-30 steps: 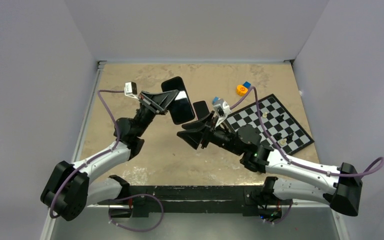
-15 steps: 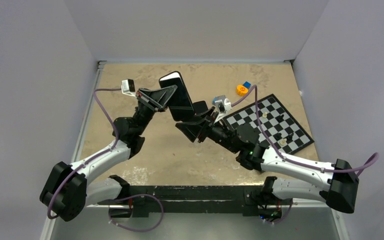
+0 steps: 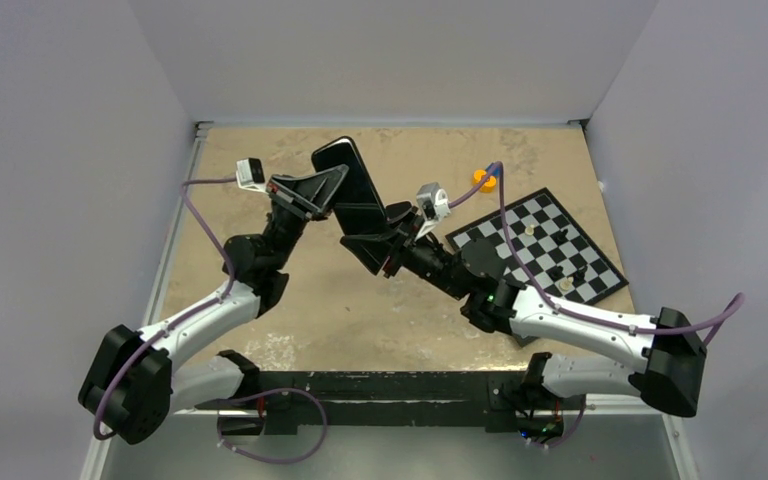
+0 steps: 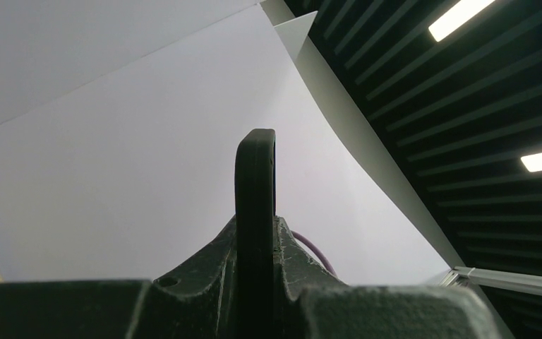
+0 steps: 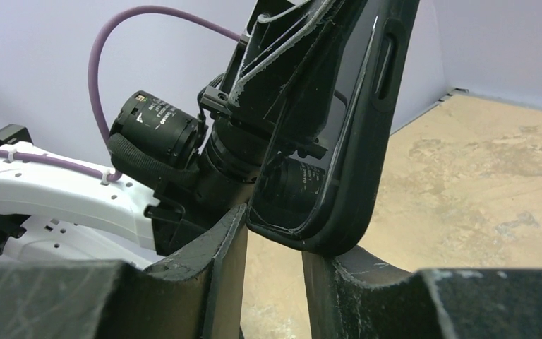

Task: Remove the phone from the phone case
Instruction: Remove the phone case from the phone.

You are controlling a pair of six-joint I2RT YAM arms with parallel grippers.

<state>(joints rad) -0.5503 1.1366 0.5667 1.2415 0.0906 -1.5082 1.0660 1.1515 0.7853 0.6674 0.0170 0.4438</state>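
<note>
Mottled tan table (image 3: 290,310), boxed in by pale walls (image 3: 380,60) on three sides. Left of the chessboard (image 3: 545,245), lifted off the surface: phone (image 5: 300,187) seated in its phone case (image 3: 350,190), pinched edge-on by the left gripper (image 3: 328,193). Right gripper (image 3: 368,245) parted, straddling the case's lower corner. Open tan surface left of the chessboard, beneath both arms. Since a second ago, tilted further from the chessboard; right gripper moved up onto it.

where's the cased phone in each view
Top external: cased phone held up at upper centre, tilted.
Left wrist: edge-on dark strip rising from bottom centre.
Right wrist: upper centre-right, its lower corner between the right fingers.
Shared landmark: the left fingers clamping it.
</note>
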